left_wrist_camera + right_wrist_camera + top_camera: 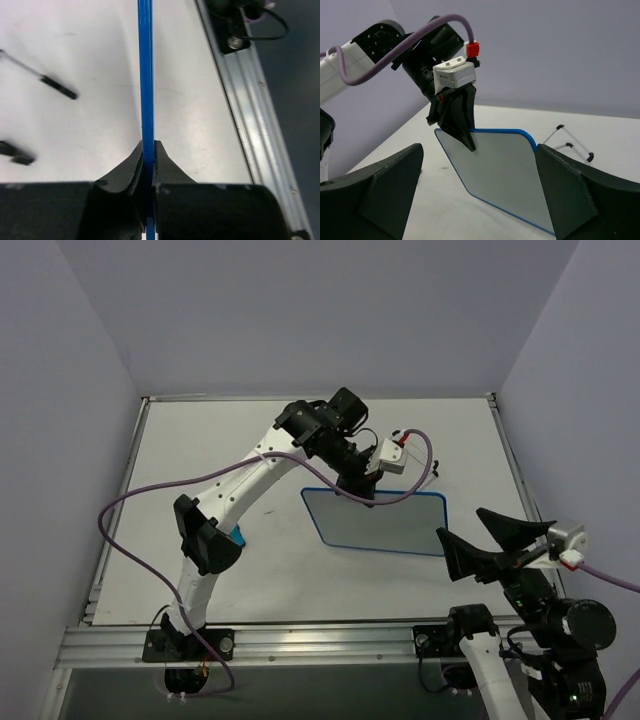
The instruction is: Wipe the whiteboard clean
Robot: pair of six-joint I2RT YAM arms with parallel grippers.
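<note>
Here the whiteboard (380, 520) is a thin rectangle with rounded corners, a smooth blue rim and a glossy, pale face with no writing on it. It sits over the middle of the matte white worktop (200, 440), tilted. The left tool (358, 492) is pinched tight on the rim along the far edge, near the middle; from the left wrist the rim (145, 75) runs as a narrow blue line straight out from between the black fingers (127, 167). Whether the lower edge touches the worktop, I cannot tell. Thin pale wire legs (570, 142) with black tips lie just beyond the board's far right corner. The right tool (460, 523) stands spread wide with nothing in it, near the board's near right corner but apart from it. A ribbed aluminium rail (300, 642) borders the near edge of the worktop.
</note>
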